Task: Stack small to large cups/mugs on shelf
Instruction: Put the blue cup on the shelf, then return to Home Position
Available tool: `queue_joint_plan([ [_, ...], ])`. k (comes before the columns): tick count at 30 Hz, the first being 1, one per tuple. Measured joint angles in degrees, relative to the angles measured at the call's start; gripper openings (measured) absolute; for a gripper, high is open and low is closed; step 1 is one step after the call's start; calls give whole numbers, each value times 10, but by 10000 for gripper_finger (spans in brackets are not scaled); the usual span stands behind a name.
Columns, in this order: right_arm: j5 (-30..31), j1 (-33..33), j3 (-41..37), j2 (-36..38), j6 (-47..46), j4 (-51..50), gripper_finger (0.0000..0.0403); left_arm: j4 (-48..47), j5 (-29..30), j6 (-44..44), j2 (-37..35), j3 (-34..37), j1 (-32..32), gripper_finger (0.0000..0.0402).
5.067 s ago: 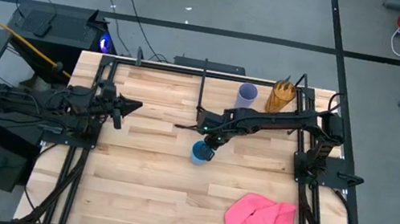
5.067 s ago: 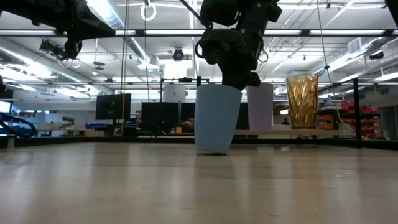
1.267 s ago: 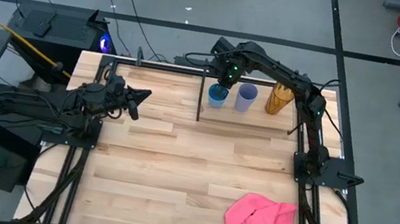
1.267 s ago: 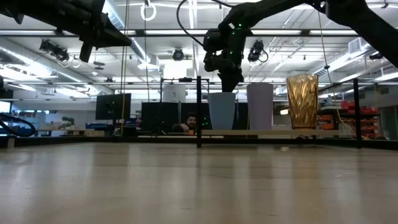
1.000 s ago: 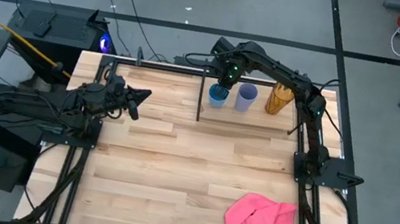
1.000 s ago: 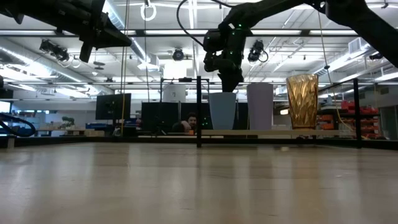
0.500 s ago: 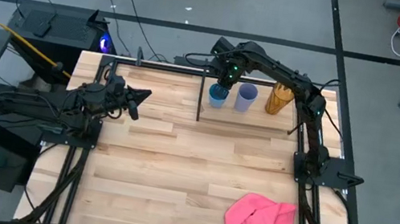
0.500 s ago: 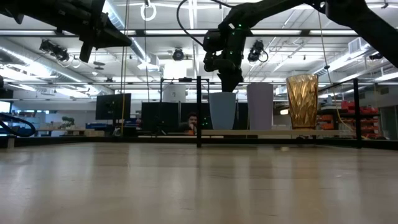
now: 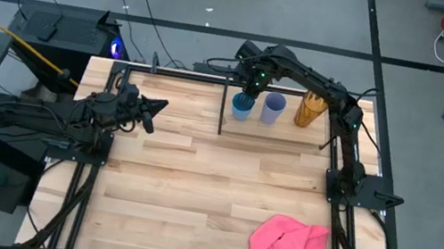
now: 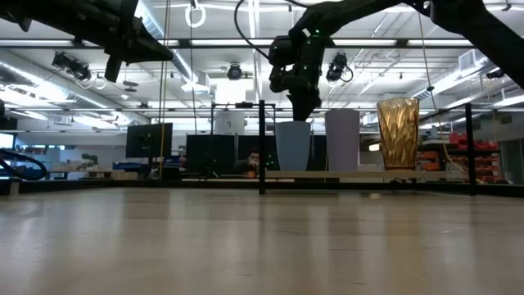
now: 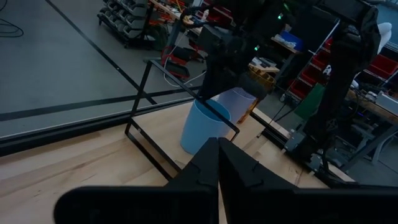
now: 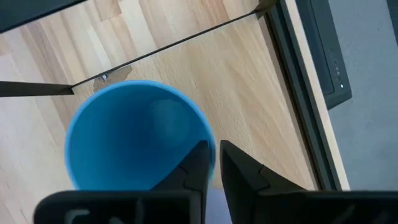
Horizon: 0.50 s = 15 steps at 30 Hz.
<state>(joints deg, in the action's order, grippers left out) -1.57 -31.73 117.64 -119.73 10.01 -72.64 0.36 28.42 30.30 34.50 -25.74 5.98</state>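
Three cups stand upright in a row on the wooden shelf (image 9: 285, 135) at the table's far side, to the right of the black divider post (image 9: 225, 98). They are the blue cup (image 9: 241, 106), the lavender cup (image 9: 273, 108) and the amber cup (image 9: 309, 109). In the low view the blue cup (image 10: 292, 146) rests by its base on the plank. My right gripper (image 9: 253, 83) is right above the blue cup, part open at its rim. My left gripper (image 9: 154, 112) is shut and empty, raised over the table's left side. My right gripper has let go of the blue cup's rim (image 12: 213, 144), on the side toward the lavender cup. One finger is inside the cup (image 12: 198, 163) and one outside (image 12: 236, 167). The fingers come from above, pointing down. The cup stands upright with its base on the shelf plank.
A pink cloth (image 9: 287, 247) lies near the table's front right corner. The black shelf frame (image 11: 186, 93) and the divider post (image 10: 261, 147) stand just left of the blue cup. Bare wood lies across the table's middle (image 9: 194, 183).
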Motion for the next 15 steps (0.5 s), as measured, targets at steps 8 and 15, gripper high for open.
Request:
queue_joint_plan([
  [8,2,-13,1,29,-15,-11,48,0,0,0,0,0,0,28],
  [15,2,-16,1,99,-59,-19,48,0,0,0,0,0,0,13],
])
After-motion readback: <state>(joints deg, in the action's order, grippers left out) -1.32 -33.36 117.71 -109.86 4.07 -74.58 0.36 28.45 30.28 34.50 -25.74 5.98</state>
